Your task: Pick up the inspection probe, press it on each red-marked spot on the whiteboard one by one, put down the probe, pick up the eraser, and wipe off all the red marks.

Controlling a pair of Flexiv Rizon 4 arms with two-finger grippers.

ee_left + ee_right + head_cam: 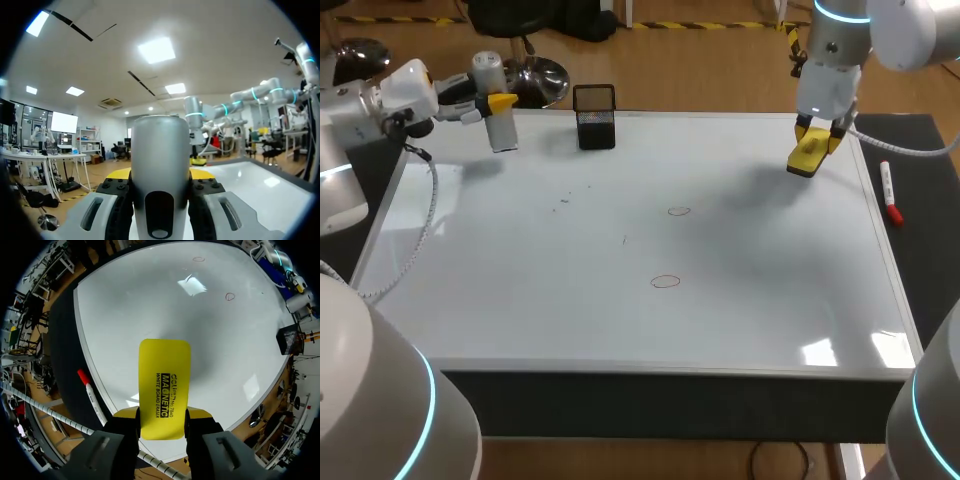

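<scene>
My left gripper (500,102) is shut on the grey cylindrical inspection probe (496,100), held upright over the far left corner of the whiteboard (520,290). In the left wrist view the probe (160,170) fills the gap between the fingers (116,192). Over the far right of the board, my right gripper (817,138) is shut on the yellow eraser (809,154), held above the surface. The right wrist view shows the eraser (164,387) clamped between the fingers, pointing out over the board. Two thin red circles (665,282) (679,211) lie near the board's middle, and both red circles (230,296) (198,259) also show far ahead of the eraser.
A black mesh holder (595,116) stands at the board's far edge. A red-capped marker (890,193) lies on the dark strip right of the board, beside the eraser as the marker (90,389) in the right wrist view. Faint dark specks (565,200) dot the left-centre.
</scene>
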